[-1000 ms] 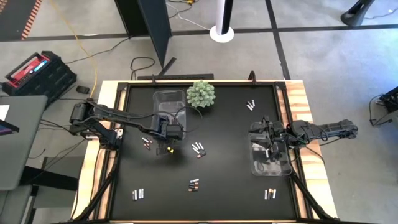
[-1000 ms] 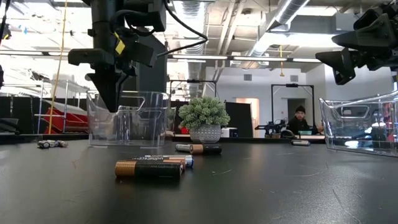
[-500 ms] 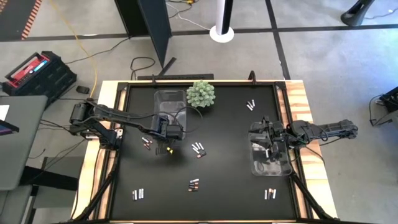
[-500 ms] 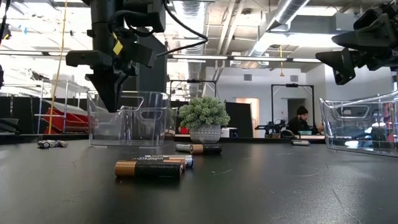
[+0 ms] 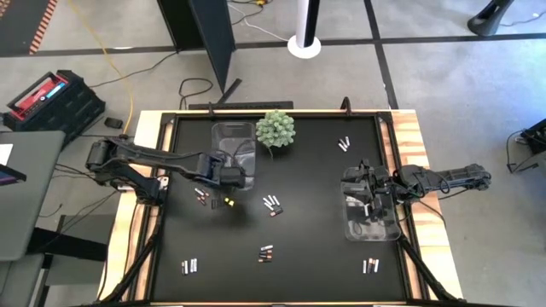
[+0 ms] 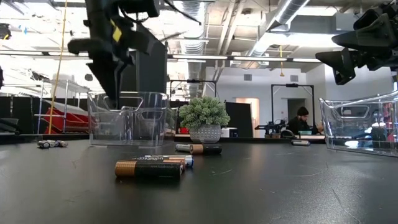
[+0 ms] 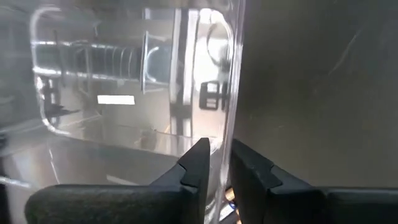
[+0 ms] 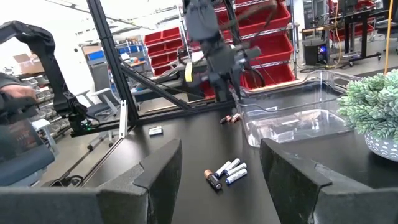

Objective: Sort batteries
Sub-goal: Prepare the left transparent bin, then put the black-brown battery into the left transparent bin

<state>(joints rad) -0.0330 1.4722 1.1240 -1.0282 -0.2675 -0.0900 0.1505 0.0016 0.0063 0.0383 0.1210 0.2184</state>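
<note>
Hovering over the near edge of the left clear bin (image 5: 232, 147), the left gripper (image 7: 214, 163) shows its two dark fingers parted by only a narrow gap, with nothing visibly between them; the bin's wall shows through that slit in the left wrist view. The left arm reaches in from the table's left side, its wrist raised above the bin rim in the low view. The right gripper (image 8: 221, 168) waits with fingers spread wide and empty above the right clear bin (image 5: 370, 220), its arm stretched in from the right edge. The batteries (image 5: 271, 205) lie flat on the black table (image 5: 316, 179) in small scattered clusters; in the low view the nearest copper-ended cells (image 6: 149, 168) lie with their long axes across the picture. A green spiky plant (image 5: 275, 128) stands beside the left bin.
</note>
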